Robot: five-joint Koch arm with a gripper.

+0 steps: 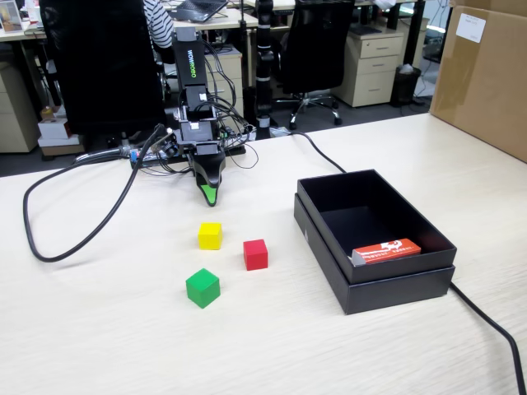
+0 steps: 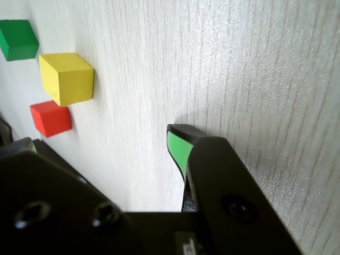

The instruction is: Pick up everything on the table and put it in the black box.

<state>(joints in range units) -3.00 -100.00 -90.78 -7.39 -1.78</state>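
Right now the end effector (image 1: 212, 197), black with green-lined fingertips, points down near the pale beige wood-grain worktop (image 1: 99, 329), in front of the arm's base. It carries nothing. In the fixed view only one narrow tip shows, and the wrist view shows one green pad (image 2: 178, 149) with the other jaw at lower left, well apart from it, so I can tell that it is spread.

Nearest is the small plain yellow cube (image 1: 210, 235), just in front of the tip, so it looks like the likeliest first pick; judgement only. The small red cube (image 1: 255, 254) sits beside it toward the box, and the small green cube (image 1: 202, 287) is farthest from the arm. All three rest flat on the worktop, apart from one another with gaps that should admit a jaw. The wrist view shows the same three off to the left: green (image 2: 18, 38), yellow (image 2: 66, 78), red (image 2: 50, 118).

The shallow matte black cardboard box (image 1: 395, 284) sits to the right in the fixed view, open-topped, within likely reach. Inside, against its near wall, lies a flat orange-red packet (image 1: 385, 251) with white marking. No cube is in it; the task looks unstarted.

A black cable (image 1: 74, 239) loops left of the cubes, and another runs past the box. A brown carton (image 1: 482, 74) stands at far right.
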